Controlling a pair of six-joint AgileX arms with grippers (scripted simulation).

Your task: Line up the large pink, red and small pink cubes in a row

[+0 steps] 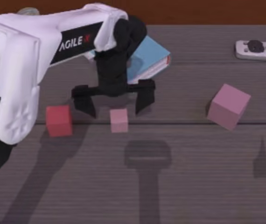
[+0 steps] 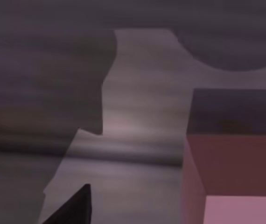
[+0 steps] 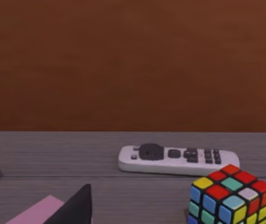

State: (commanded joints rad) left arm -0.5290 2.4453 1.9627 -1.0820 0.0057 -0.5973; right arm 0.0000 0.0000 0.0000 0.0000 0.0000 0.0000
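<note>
The small pink cube (image 1: 119, 120) lies at the table's middle left. My left gripper (image 1: 114, 110) hangs open over it, one finger (image 1: 84, 105) on each side and wide of it, holding nothing. A pink cube face (image 2: 242, 210) fills one side of the left wrist view beside a dark fingertip (image 2: 77, 207). The red cube (image 1: 59, 120) rests to the left of the small one, roughly level with it. Far right stands the large pink cube (image 1: 228, 106), turned at an angle; its corner (image 3: 32, 212) shows by my right gripper's (image 3: 133, 219) one visible fingertip (image 3: 77, 205).
A blue book (image 1: 148, 58) lies behind my left gripper. A white remote (image 1: 259, 50) sits at the back right, also seen as the remote (image 3: 177, 159) from the right wrist. A colourful puzzle cube (image 3: 228, 196) stands near my right gripper. A brown wall stands beyond the table's far edge.
</note>
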